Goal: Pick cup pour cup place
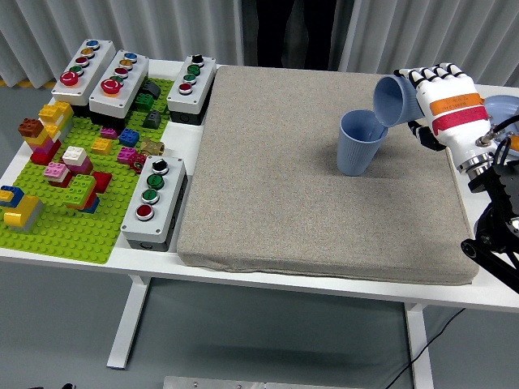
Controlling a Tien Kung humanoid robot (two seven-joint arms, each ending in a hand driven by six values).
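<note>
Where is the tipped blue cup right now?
In the head view, the tipped blue cup is at right, held in the right hand, mouth angled down-left over the upright blue cup standing on the grey mat.

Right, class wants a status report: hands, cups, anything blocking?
Right robot hand shut on tilted blue cup, mouth over upright blue cup on grey mat. Left robot hand not in view. Nothing blocking.

We see a white tabletop [97, 261] bearing a grey mat [284, 194], a green brick baseplate [73, 219] on the left, and 4 button boxes (grey, coloured buttons) [154, 203].
</note>
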